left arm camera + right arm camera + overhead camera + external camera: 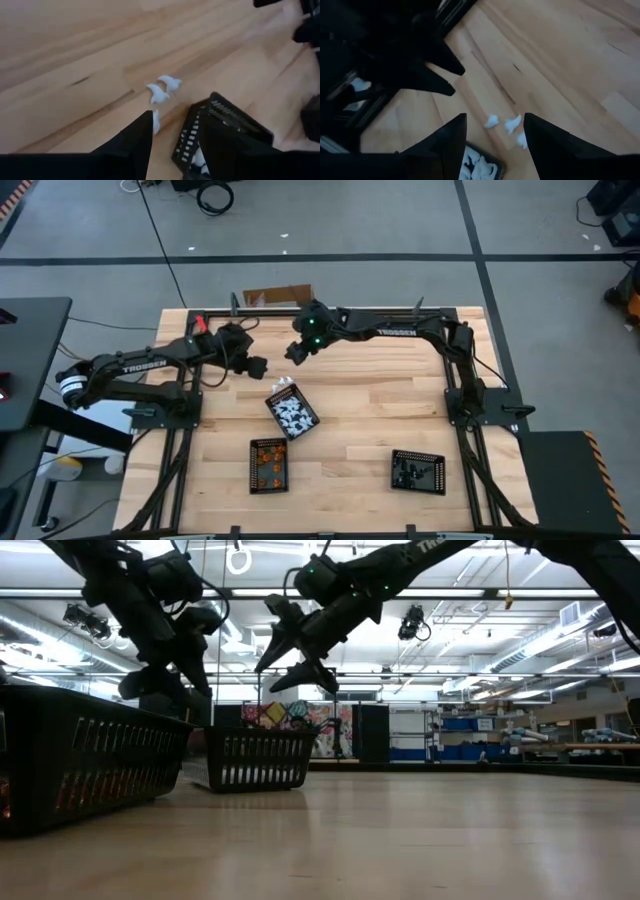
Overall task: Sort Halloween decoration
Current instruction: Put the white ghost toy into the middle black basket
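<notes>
My left tool is hovering with fingers apart, gripping nothing, above three white decoration pieces lying loose on the desk just beyond the far end of the middle tray. My right tool is hanging nearby, fingers apart and empty. That tray is holding white pieces; the near-left tray orange ones; the near-right tray dark ones. Both arms are reaching inward from the desk's left and right sides.

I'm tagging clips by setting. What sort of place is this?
Probably a robotics lab or workshop: a wooden table on a taped grey floor, ceiling strip lights, and shelves with blue bins beyond.
</notes>
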Action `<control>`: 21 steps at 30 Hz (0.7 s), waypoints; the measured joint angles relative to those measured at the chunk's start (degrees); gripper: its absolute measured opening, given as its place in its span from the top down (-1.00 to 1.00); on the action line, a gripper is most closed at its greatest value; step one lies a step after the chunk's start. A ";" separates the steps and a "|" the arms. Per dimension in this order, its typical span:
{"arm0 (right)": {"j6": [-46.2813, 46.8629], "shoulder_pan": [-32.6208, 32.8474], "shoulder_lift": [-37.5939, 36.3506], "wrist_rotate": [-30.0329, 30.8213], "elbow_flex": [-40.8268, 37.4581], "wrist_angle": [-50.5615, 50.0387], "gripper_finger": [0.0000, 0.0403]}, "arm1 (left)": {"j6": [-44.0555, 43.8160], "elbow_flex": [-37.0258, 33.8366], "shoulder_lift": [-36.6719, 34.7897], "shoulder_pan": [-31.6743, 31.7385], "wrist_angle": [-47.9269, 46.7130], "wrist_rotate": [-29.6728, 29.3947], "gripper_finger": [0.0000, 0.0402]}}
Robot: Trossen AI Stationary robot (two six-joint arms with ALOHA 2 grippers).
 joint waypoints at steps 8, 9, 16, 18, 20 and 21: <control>6.68 -0.33 -1.53 -7.00 0.83 -1.65 -0.01 | -7.25 0.01 0.02 -0.99 -0.06 3.88 0.19; 5.94 -0.45 -1.85 -7.05 1.94 -2.96 -0.01 | -9.10 0.01 0.02 -0.54 1.04 4.71 0.19; -7.54 -1.70 -4.13 1.17 12.05 -19.06 -0.01 | -19.88 0.11 4.06 3.81 7.16 5.67 0.16; -11.58 -2.20 -4.53 3.87 14.73 -22.12 -0.01 | -21.39 0.04 7.15 4.01 7.24 5.65 0.11; -14.97 -2.88 -4.63 5.25 17.09 -23.75 -0.01 | -22.57 0.03 10.96 3.82 10.05 5.67 0.06; -16.37 -3.18 -4.63 5.08 17.82 -24.94 -0.01 | -22.98 0.03 12.48 3.79 10.53 5.37 0.03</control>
